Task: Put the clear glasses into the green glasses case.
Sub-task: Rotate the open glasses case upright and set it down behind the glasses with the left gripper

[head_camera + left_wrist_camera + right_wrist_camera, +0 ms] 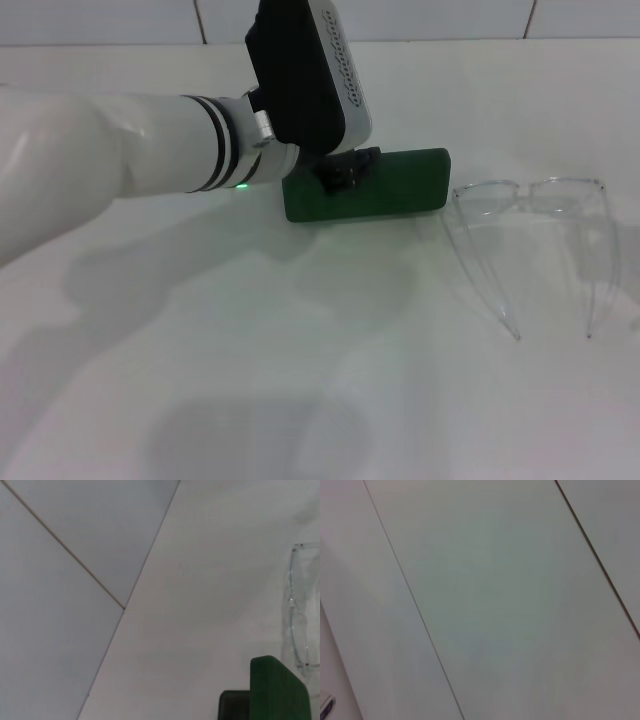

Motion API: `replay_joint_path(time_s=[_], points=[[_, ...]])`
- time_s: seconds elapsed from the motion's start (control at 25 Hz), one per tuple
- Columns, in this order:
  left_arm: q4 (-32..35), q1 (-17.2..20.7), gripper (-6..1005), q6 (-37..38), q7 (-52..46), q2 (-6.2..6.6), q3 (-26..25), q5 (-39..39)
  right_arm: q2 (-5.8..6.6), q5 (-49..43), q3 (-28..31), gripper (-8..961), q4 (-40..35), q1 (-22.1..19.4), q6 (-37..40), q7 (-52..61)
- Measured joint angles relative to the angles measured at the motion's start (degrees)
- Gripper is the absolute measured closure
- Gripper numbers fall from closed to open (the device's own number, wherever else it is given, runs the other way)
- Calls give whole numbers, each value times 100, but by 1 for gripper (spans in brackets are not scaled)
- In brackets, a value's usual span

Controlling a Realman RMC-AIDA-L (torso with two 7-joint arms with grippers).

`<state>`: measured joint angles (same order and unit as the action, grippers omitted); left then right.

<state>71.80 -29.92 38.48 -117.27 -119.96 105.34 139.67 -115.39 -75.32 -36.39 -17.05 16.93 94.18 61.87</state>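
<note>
On the white table top (300, 380), towards the right of the head view, the clear glasses (535, 235) of colourless transparent plastic lie with their squarish lenses facing away from the robot and their two long thin curved arms unfolded, pointing back towards the robot; nothing touches them. Just to their left, near but apart from them, sits the green glasses case (400, 185), a dark green rectangular hard case with rounded corners, lying flat with its long side across the view and its lid down. The left gripper (345, 172) is down at the left part of that case, its dark fingers against the case's top, carried on a black and white wrist housing at the end of a thick white arm that reaches in from the left, a small green light glowing under the wrist; whether those fingers are spread or clenched cannot be told from here. In the left wrist view one rounded end of the green case (277, 690) shows with a dark part beside it, and the clear frame of the glasses (300, 605) lies on the table beyond it. The right wrist view shows only pale panels with thin seams
</note>
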Motion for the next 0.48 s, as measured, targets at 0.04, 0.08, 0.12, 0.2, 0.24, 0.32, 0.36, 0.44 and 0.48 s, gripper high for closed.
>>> replay_joint_path(time_s=[0.04,0.08,0.12,0.2,0.24,0.32,0.36,0.44,0.48], points=[[14,2,664,16,-1,0,18,2,0,0,0,891,0,0,0,0],[26,2,664,48,-4,0,30,3,0,0,0,891,0,0,0,0],[37,2,664,78,-6,0,40,4,-1,0,0,891,0,-1,-1,0],[63,-3,665,160,-7,0,63,5,-1,0,0,891,0,-1,-1,0],[75,-5,665,199,-5,0,67,1,0,0,0,891,0,1,-1,0],[123,-4,665,342,3,-1,89,-16,0,0,0,891,0,4,-1,0],[136,-1,665,407,11,-1,95,-3,-1,0,1,891,0,4,-1,0],[206,23,665,563,13,-1,113,7,-1,0,5,891,0,4,-10,0],[235,32,665,612,11,-1,120,8,-1,0,7,891,0,4,-19,0]])
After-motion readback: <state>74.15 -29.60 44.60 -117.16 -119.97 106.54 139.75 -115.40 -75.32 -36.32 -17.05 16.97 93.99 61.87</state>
